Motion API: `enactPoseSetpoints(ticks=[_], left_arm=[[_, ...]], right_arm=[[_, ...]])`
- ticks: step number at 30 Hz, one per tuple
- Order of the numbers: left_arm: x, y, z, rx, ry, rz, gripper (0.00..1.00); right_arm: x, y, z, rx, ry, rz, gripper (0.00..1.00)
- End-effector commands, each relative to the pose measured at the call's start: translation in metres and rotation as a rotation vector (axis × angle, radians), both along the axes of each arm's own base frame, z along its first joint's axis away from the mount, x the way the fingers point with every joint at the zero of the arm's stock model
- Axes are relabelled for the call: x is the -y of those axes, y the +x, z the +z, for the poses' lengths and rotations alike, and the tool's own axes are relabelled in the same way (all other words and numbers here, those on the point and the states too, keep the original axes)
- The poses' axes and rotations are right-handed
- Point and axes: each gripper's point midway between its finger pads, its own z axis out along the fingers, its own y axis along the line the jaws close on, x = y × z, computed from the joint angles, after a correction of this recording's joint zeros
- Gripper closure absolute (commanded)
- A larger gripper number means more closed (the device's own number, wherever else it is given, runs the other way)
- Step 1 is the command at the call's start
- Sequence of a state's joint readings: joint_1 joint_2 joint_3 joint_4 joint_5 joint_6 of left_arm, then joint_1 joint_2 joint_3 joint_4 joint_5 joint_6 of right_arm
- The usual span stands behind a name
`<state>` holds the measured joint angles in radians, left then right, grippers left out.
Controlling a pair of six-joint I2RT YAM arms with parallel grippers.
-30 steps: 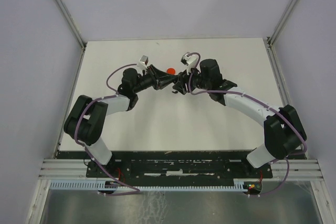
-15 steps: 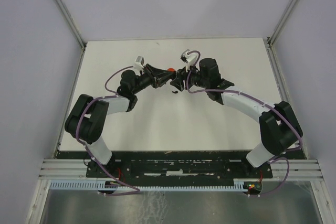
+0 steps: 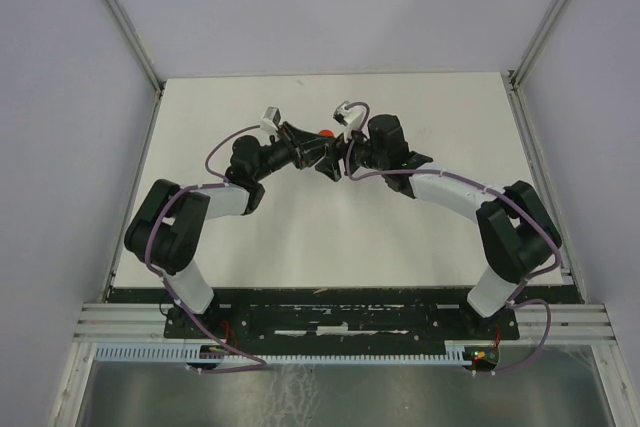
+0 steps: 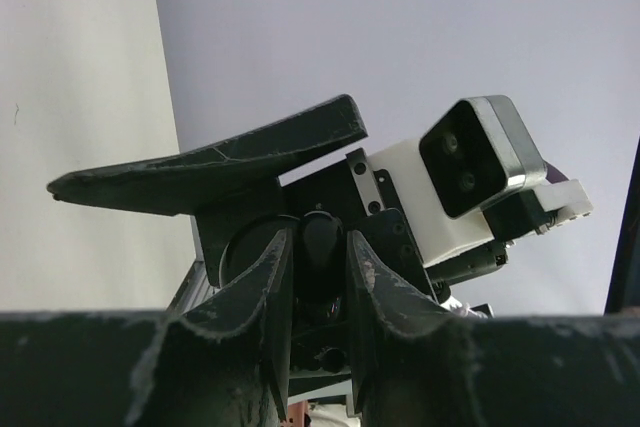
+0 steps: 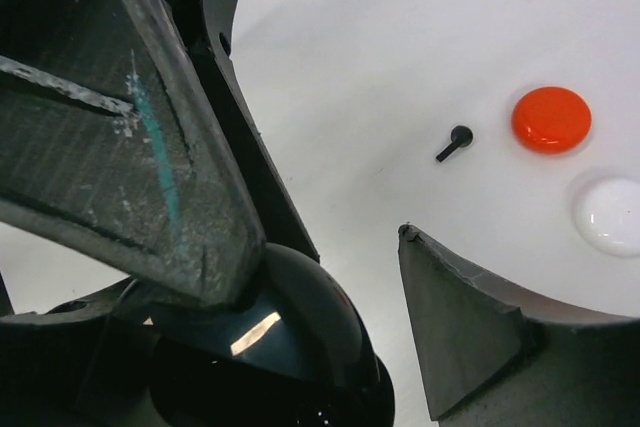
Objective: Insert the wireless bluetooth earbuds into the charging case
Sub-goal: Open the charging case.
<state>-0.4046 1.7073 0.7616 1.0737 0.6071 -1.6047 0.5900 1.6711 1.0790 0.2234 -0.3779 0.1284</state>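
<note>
Carefully, our left hand (image 4: 318, 244) clamping the black charging case (image 5: 290, 332) and our right hand (image 5: 320, 259) spread empty, we should descend squarely over the black earbud (image 5: 455, 142) lying on the table (image 5: 400, 37) at 9 o'clock of the orange case (image 5: 551, 119).

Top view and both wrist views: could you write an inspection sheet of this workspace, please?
Surface: white table, flat and matte.
Job's things: black earbud lies loose on the table; black case sits between the fingers.
Clutter: red disc and white disc near the earbud.
Grippers: left gripper shut on the black case; right gripper open, its fingers either side of the case.
Cables: purple cables run along both arms.
Surroundings: grey walls on three sides.
</note>
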Motion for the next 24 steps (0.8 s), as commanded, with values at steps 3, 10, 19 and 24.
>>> enactPoseSetpoints(ticks=[3,10,19,24], left_arm=[[0.010,-0.038,0.046,0.118,-0.089,-0.151,0.97],[0.005,-0.029,0.044,0.114,-0.087,-0.125,0.97],[-0.013,-0.003,0.043,0.124,-0.060,-0.055,0.97],[-0.022,0.009,0.042,0.125,-0.050,-0.008,0.97]], right_arm=[[-0.003,0.020,0.010,0.037,0.013,-0.039,0.24],[0.012,0.010,0.013,0.051,0.006,-0.073,0.19],[0.043,-0.009,0.022,0.074,-0.022,-0.126,0.15],[0.056,-0.019,0.025,0.073,-0.036,-0.141,0.14]])
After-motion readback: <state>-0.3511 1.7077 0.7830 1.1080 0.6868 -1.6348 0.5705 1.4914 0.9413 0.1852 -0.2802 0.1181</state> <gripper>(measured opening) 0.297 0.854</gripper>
